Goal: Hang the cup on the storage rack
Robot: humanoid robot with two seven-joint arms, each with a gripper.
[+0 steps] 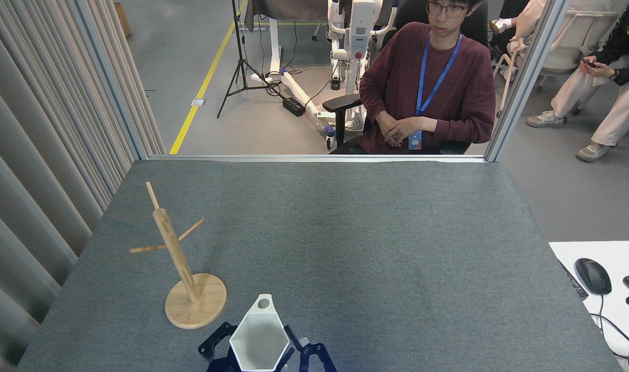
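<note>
The white faceted cup (259, 340) hangs over the table's near edge, mouth facing me and its small loop handle (264, 303) pointing away. My right gripper (292, 349) is open beside the cup, with a black finger (292, 336) along the cup's right side. My left gripper (218, 338) is shut on the cup and is partly hidden behind it. The bamboo storage rack (175, 253) stands to the left on its round base (195, 308), with thin pegs angled off the post. The cup is apart from the rack.
A grey felt table (345, 248) stretches ahead. Ribbed curtain panels (40, 155) line the left side. A seated person (428, 88) is behind the far edge, past a metal frame. At the right, a white desk (598, 258) holds a mouse (592, 275).
</note>
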